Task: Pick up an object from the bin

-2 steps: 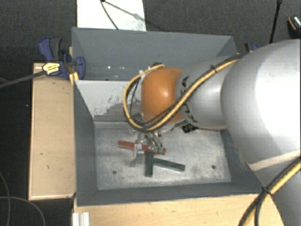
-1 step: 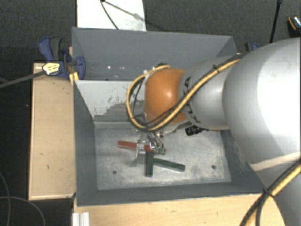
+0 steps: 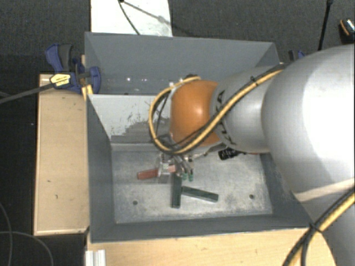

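Reddish-brown flat strip (image 3: 146, 175), lying level on the floor of the grey metal bin (image 3: 127, 206); its near end runs in under the gripper (image 3: 177, 170) from the view's left, and its far end points away from the gripper toward the bin's left wall. Contact between strip and gripper cannot be judged, as the wrist hides the meeting point. Just below the gripper, toward the view's bottom, lies a dark green rectangular bar (image 3: 176, 197), set nearly lengthwise away from the gripper, its upper end close beneath the gripper's tip. A second dark green rectangular bar (image 3: 201, 194) lies below and to the right of the gripper, slanting slightly; its left end appears to meet the first bar, so that the two form a rough corner. Whether the gripper is open, closed or gripping anything cannot be told from this angle. Directly above the gripper sits the rounded orange wrist cover (image 3: 191, 115), ringed by looped yellow-and-black cables (image 3: 157, 140). Further from the gripper, to the right, the large silver arm (image 3: 310, 110) reaches in across the bin's right wall.
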`<state>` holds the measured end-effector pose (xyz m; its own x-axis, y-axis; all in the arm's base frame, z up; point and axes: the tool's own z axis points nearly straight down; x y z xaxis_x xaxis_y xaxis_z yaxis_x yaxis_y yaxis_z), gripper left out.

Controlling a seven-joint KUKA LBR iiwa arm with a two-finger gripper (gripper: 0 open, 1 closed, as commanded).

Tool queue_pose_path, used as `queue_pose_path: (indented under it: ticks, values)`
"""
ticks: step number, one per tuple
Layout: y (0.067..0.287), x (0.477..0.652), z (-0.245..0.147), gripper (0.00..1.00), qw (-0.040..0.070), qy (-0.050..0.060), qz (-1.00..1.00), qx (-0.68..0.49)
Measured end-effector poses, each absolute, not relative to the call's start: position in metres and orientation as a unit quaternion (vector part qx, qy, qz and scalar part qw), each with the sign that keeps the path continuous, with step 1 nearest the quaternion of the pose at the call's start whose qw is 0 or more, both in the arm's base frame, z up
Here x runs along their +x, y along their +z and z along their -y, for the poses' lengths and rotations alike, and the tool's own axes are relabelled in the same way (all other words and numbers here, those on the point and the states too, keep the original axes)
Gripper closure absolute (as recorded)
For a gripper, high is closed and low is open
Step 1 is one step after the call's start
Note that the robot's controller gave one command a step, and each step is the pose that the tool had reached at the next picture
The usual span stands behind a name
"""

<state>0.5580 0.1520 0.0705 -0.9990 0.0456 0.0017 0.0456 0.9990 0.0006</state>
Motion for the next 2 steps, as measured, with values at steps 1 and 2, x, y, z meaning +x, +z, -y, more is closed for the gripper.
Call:
queue_pose_path:
  ticks: [1,2]
  values:
    - [0.092,0.580,-0.190,1.00,-0.003,-0.001,0.998,0.058]
    - [0.188,0.580,-0.177,1.00,-0.006,-0.001,0.998,0.057]
